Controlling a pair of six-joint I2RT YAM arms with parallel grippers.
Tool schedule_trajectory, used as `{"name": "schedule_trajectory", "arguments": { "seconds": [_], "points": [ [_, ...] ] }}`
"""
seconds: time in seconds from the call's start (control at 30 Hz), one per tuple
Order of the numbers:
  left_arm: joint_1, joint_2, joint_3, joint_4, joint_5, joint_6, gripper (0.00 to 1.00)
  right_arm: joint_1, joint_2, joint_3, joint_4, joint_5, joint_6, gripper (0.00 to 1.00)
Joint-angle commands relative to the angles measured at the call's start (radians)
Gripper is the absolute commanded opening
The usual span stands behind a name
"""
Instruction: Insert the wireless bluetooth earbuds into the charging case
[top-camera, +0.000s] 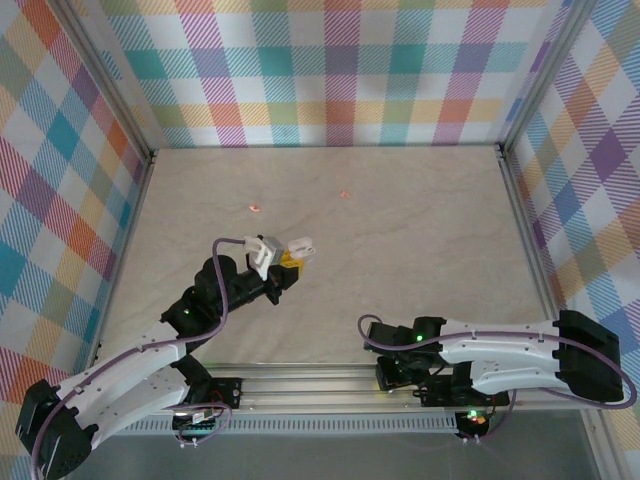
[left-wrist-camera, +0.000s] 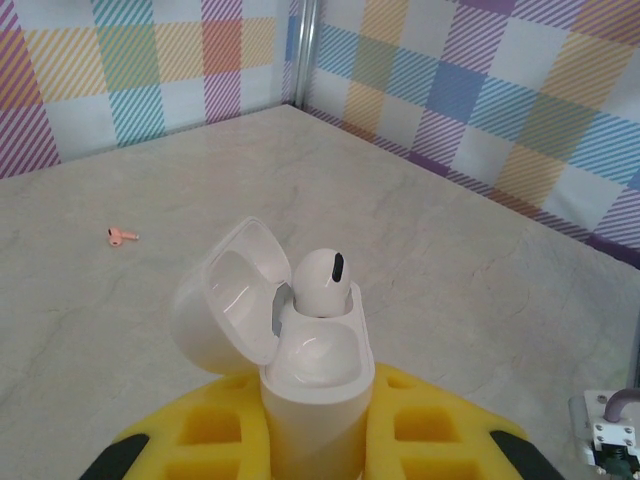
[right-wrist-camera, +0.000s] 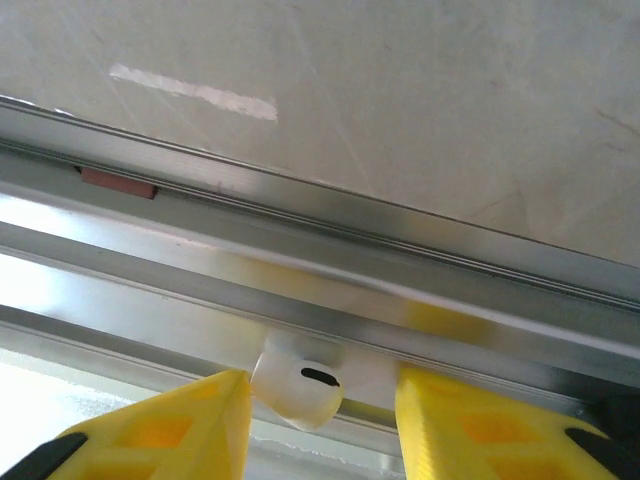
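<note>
While L pincer (left-wrist-camera: 318, 425) is clamped on the open case (left-wrist-camera: 315, 395), long axis along its fingers, seated bud (left-wrist-camera: 322, 283) in one slot and the other free, R pincer (right-wrist-camera: 320, 388) hangs part-spread round the spare bud (right-wrist-camera: 298, 392) above the rail (right-wrist-camera: 300, 230). Bud touches one finger, gap to other, so grip unclear. Case lies well apart, fwd-left of R pincer.

Top: high above near edge, looks down on whole bench (top-camera: 400, 230). Left wrist: raised behind charging case (left-wrist-camera: 315, 380), faces wall corner (left-wrist-camera: 300, 60). Right wrist: close over near rail (right-wrist-camera: 300, 230). Bench shared.
</note>
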Motion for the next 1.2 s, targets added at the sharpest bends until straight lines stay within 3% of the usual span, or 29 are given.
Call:
{"name": "schedule_trajectory", "arguments": {
  "seconds": [0.0,0.27,0.43,0.67,0.87,1.0,1.17],
  "points": [
    [0.007,-0.018,-0.004,0.002,-0.006,-0.009,0.00,0.008,0.005,-0.017,-0.001,-0.014,-0.011,0.43],
    [0.007,-0.031,-0.005,-0.013,-0.009,-0.010,0.00,0.008,0.059,-0.016,0.065,-0.035,-0.040,0.39],
    [0.007,-0.047,-0.006,-0.023,-0.016,-0.009,0.00,0.008,0.079,0.003,0.055,-0.029,-0.045,0.28],
    [0.007,-0.058,-0.010,-0.028,-0.023,-0.006,0.00,0.007,-0.020,0.056,-0.066,0.043,-0.011,0.18],
    [0.007,-0.058,-0.008,-0.026,-0.025,-0.004,0.00,-0.008,-0.095,0.171,-0.239,0.149,-0.005,0.16],
    [0.007,-0.056,-0.028,0.002,-0.013,0.002,0.00,-0.117,-0.071,0.301,-0.333,0.173,-0.107,0.16],
    [0.006,-0.055,-0.115,0.181,0.057,0.053,0.00,-0.379,0.046,0.551,-0.441,0.118,-0.341,0.16]
  ]
}}
